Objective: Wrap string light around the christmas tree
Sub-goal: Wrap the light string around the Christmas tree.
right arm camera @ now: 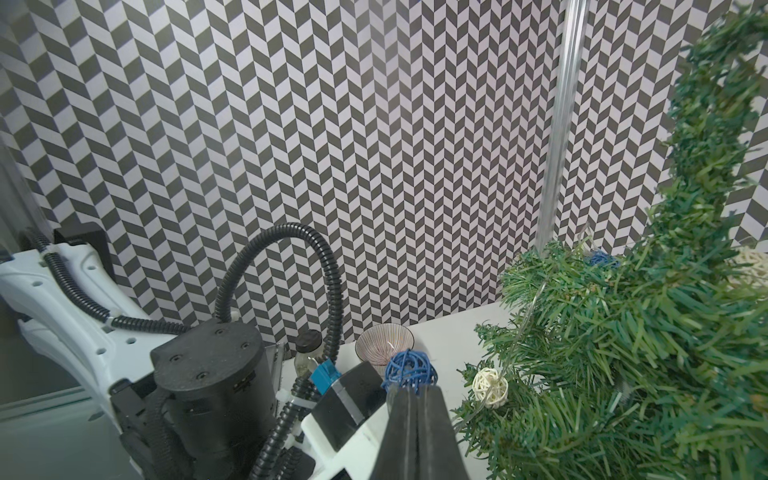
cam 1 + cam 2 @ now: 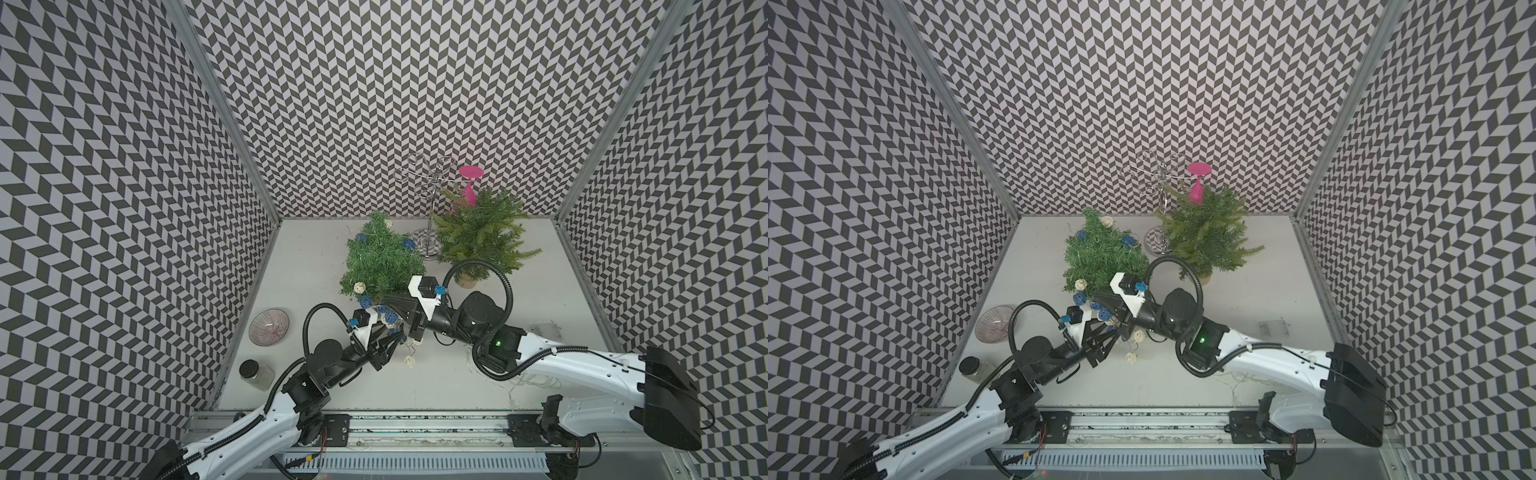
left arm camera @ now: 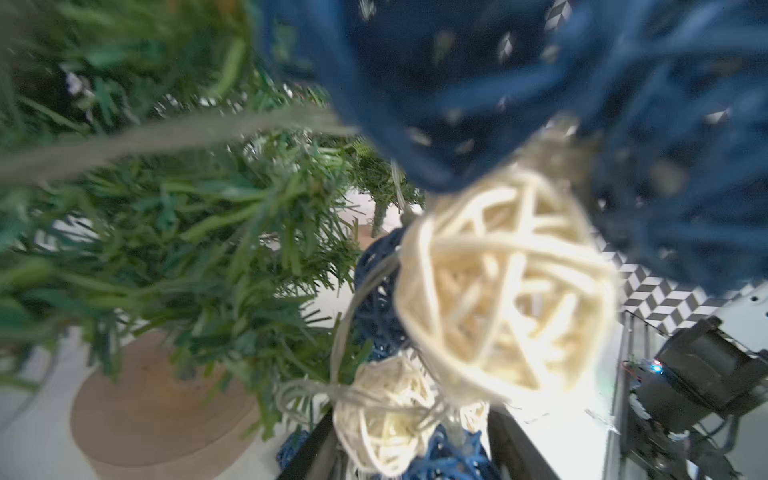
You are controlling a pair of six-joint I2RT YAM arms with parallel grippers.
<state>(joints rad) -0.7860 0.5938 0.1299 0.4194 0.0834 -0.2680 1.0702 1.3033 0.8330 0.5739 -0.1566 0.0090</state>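
Left gripper point(image 2: 395, 341) clamps a bunch of string light point(image 2: 390, 316) balls. Right gripper point(image 1: 415, 392), jaws pressed together, sits at the near foot of the christmas tree point(image 2: 380, 257), which carries balls up to its tip, left of a bare fir point(image 2: 478, 237). White table point(image 2: 316, 249), chevron walls point(image 2: 374, 83).

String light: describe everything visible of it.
The string light is a thin pale wire carrying woven balls, blue and cream, rattan-like. Several balls already sit high on the christmas tree. A bunch hangs by its lower branches between the left gripper's fingers. Cream balls trail onto the table.
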